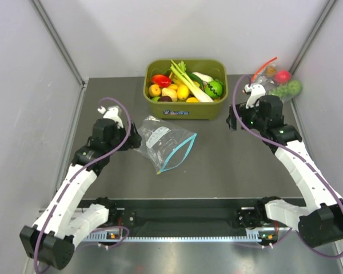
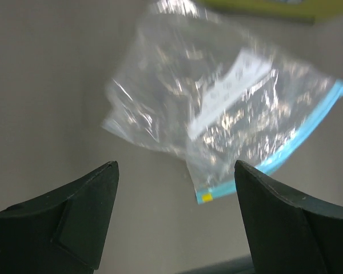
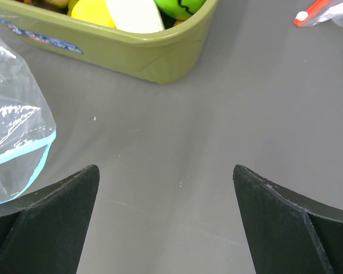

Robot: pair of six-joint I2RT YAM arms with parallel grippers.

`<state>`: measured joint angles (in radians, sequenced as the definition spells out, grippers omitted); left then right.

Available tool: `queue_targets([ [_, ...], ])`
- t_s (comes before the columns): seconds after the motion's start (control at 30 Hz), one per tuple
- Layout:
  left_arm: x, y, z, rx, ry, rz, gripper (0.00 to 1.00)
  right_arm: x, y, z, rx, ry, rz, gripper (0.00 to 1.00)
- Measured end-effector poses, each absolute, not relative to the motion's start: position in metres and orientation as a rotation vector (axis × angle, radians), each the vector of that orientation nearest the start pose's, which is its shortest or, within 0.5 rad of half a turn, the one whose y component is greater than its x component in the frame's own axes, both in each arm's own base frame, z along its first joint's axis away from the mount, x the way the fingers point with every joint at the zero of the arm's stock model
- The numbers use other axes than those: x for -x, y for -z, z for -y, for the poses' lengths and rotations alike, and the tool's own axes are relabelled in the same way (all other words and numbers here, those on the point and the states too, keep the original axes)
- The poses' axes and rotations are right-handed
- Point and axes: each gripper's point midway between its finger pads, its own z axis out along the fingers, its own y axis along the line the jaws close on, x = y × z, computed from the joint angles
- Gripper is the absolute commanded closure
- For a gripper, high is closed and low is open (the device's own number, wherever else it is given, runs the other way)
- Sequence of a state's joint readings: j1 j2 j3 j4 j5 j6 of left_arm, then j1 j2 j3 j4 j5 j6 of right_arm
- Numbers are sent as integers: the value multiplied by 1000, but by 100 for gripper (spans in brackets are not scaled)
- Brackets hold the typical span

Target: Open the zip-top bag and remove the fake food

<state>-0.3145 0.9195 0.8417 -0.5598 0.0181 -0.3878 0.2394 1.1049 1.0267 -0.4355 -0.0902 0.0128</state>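
Observation:
The zip-top bag (image 1: 163,142) lies flat on the dark table, clear and crinkly, with its white label up and its blue-green zip strips parted. It looks empty. The fake food sits in the olive bin (image 1: 183,111): a long leek (image 1: 188,83) and a white radish (image 1: 202,76) among other toys. My left gripper (image 1: 134,138) is open just left of the bag. In the left wrist view the bag (image 2: 217,108) lies ahead of the left gripper (image 2: 174,165), apart from it. My right gripper (image 1: 234,120) is open by the bin's right end, with nothing between the fingers of the right gripper (image 3: 166,168).
A second clear bag with a red zip (image 1: 280,83) holds toy fruit at the back right. The bin's corner (image 3: 160,63) and the zip-top bag's edge (image 3: 11,137) show in the right wrist view. White walls close in the table on three sides.

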Motion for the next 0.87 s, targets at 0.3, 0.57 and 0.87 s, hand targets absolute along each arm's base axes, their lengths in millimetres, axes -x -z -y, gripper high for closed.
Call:
queue_targets([
  [0.3, -297, -272, 56, 212, 120, -1974, 7, -322, -263, -83, 219, -194, -1972, 0],
  [0.57, -310, -276, 46, 198, 13, -1975, 5, -313, -274, -64, 135, -125, -1914, 0],
  [0.87, -312, -278, 43, 162, -20, -1967, 3, -311, -277, -51, 86, -79, -1900, 0],
])
